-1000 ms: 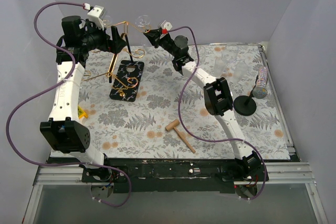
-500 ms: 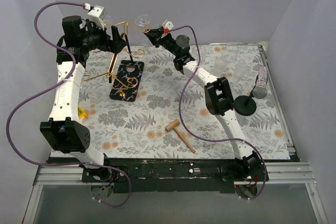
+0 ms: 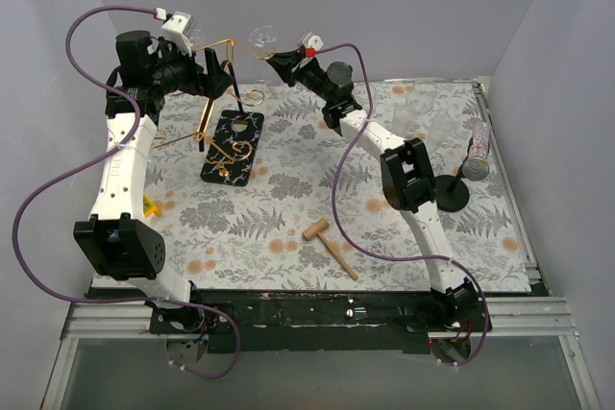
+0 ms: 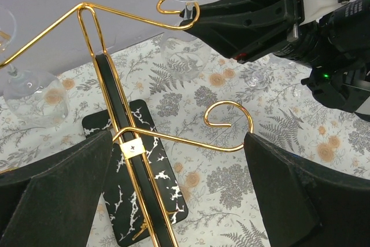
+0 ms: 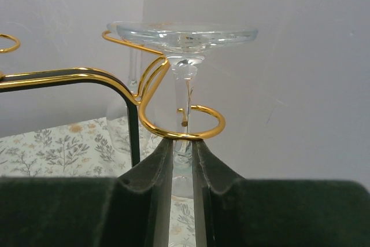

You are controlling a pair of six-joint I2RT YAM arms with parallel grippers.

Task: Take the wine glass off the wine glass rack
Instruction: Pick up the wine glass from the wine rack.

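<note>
Fern-print table (image 3: 288,208): mallet (image 3: 336,254), microphone (image 3: 475,168) aside; rack (image 4: 144,183) curl rings wine glass (image 5: 185,36) stem

Glossy clear wine glass (image 5: 185,36); wine glass rack (image 4: 115,99) of shiny gold wire.

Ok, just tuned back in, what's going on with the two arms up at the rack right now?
The right gripper is shut on the stem of the wine glass, just below the scroll of the wine glass rack where it hung upside down. The glass is not off yet: its foot is raised above the gold wire, but its stem is still inside the scroll. The left gripper stands wide open by the rack's post, holding nothing.
</note>
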